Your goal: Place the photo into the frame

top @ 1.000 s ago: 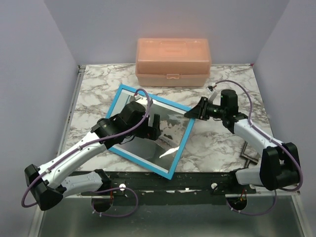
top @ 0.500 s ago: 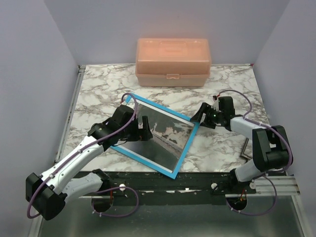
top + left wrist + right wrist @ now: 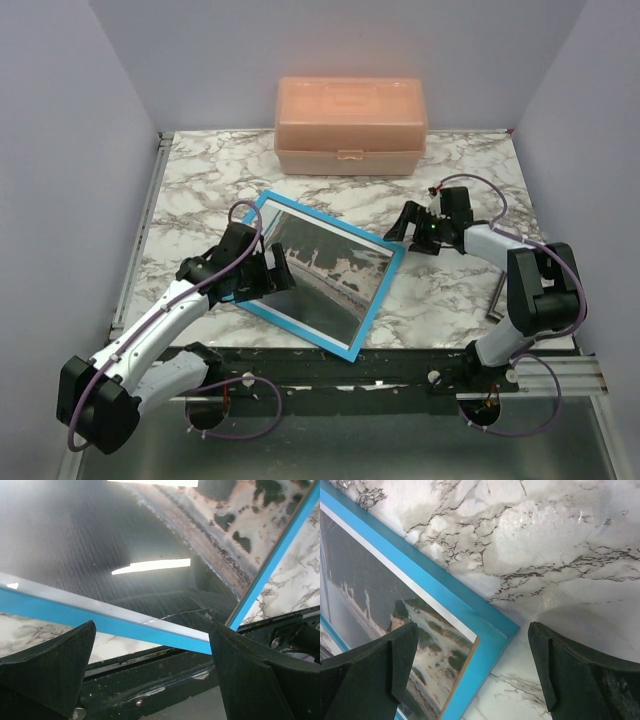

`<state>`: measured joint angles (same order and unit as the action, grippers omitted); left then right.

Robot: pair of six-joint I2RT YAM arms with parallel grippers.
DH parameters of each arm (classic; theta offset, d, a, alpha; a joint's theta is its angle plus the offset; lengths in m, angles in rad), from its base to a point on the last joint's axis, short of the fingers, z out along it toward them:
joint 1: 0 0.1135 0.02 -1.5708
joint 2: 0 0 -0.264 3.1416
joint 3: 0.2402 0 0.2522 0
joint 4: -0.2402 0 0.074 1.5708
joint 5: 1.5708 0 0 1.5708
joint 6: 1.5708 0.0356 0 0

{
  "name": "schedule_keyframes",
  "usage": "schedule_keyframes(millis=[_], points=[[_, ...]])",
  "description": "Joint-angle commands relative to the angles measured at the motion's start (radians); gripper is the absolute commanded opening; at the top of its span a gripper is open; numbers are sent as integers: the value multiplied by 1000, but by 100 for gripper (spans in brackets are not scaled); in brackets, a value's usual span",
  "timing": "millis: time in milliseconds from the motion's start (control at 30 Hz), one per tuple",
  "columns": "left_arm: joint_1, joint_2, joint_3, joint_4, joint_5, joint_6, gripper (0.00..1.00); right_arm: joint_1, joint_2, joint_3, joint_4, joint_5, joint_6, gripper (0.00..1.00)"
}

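Wide open and empty, the left jaws hover low over the near-left edge of the frame (image 3: 377, 300). In the wrist view their dark fingers (image 3: 50, 670) flank a stretch of its blue rim. The right jaws are also spread wide and hold nothing. They sit at the frame's right corner, which shows between their fingers; whether they touch it I cannot tell. The frame lies flat, blue side up, turned at an angle in the middle of the marble table (image 3: 200, 190). The photo (image 3: 330, 275) shows inside the rim, grey-dark scenery with a white border against the blue. A peach plastic box (image 3: 350, 125) stands at the table's far edge.
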<state>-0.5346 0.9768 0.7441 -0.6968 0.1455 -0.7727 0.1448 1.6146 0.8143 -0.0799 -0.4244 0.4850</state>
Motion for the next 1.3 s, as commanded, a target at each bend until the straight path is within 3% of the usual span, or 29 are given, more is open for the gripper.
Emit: schedule_keyframes(millis=[0, 233, 467, 767, 1267], points=[[62, -17, -68, -48, 63, -85, 97, -1, 14, 57, -56, 28, -33, 100], [131, -47, -180, -45, 86, -165, 97, 0, 131, 178, -146, -21, 6, 100], [151, -58, -240, 94, 125, -200, 95, 37, 173, 212, -146, -56, 8, 100], [155, 89, -243, 255, 108, -206, 88, 102, 172, 174, -150, -96, 20, 99], [155, 222, -134, 316, 170, -141, 80, 167, -159, -150, -322, -145, 56, 96]])
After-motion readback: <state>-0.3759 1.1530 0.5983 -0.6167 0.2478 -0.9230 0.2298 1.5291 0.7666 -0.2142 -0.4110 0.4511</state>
